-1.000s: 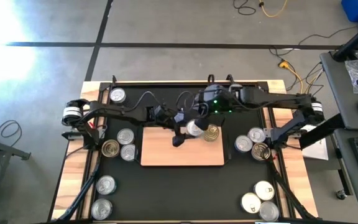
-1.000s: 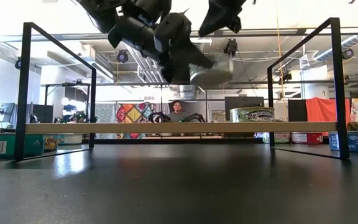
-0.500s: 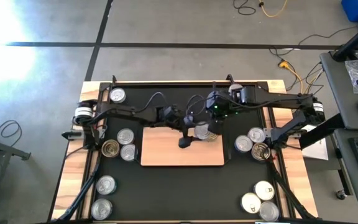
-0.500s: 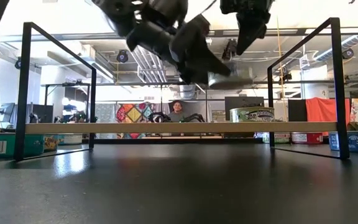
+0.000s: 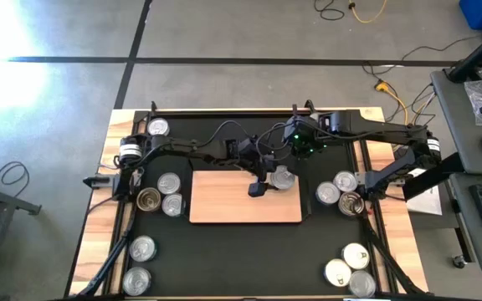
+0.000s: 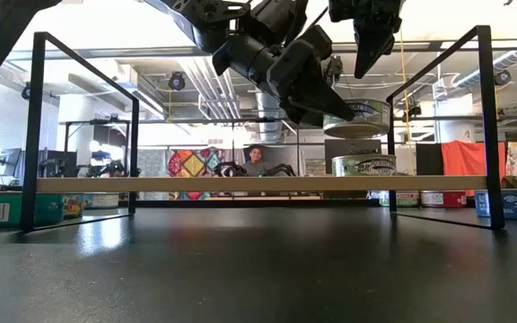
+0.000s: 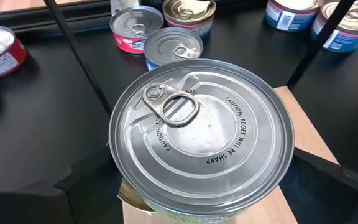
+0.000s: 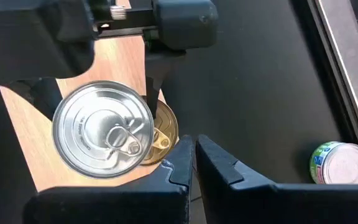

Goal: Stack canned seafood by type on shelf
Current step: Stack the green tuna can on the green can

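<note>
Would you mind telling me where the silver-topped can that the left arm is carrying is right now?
The silver can is in the left pincer, in the air just above the gold-topped can on the shelf, toward its right end.

Left arm reaches from the table's left edge across to the centre, forearm roughly level, wrist pitched down. Left gripper (image 5: pixel 268 181) sits over the right part of the board, fingers spread and clamped on a can (image 7: pixel 201 134), held clear of the surface in the low view (image 6: pixel 330 106).

Right arm extends from the right edge toward the centre, elbow bent near the right rail. Right gripper (image 8: pixel 194 163) hangs just behind the left one, pointing down (image 5: pixel 298 149), its two fingers (image 8: pixel 180 163) nearly touching, holding nothing.
</note>
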Tool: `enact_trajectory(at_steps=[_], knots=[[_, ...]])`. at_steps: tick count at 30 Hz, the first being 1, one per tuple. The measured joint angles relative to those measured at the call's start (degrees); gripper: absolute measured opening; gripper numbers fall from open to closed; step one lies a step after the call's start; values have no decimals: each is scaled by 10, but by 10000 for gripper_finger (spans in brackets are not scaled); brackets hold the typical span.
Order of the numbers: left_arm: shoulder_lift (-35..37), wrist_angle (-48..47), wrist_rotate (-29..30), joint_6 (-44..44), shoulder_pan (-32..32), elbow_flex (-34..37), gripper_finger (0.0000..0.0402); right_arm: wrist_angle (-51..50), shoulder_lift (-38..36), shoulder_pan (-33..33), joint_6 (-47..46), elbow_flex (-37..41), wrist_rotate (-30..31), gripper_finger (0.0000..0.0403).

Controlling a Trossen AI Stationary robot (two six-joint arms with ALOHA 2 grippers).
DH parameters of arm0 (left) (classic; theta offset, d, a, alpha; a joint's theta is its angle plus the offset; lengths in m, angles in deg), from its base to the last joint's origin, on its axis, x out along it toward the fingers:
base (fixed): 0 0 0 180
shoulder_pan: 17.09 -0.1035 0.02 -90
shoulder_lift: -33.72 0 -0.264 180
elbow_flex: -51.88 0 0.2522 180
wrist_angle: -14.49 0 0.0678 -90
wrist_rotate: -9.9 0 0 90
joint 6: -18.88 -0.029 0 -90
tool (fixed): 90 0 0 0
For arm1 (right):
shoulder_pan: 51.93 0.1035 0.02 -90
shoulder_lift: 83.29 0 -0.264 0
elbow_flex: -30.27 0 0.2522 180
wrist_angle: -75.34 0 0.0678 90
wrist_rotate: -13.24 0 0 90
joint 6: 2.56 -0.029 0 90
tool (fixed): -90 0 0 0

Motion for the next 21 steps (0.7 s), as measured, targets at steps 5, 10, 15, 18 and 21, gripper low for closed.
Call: enact_trajectory(at_steps=[5, 10, 15, 18, 21], knots=[[3, -6, -28, -18, -10, 0, 357, 2, 0, -4, 16, 1, 1, 13], [2, -2, -54, -50, -24, 0, 357, 3, 0, -7, 12, 11, 1, 13], [1, -3, -63, -81, -30, 0, 357, 4, 0, -7, 19, 18, 0, 13], [1, -13, -90, -65, -33, -2, 357, 5, -1, -7, 16, 18, 0, 13], [1, -15, -99, -69, -34, -4, 357, 15, -2, -7, 18, 18, 0, 13]])
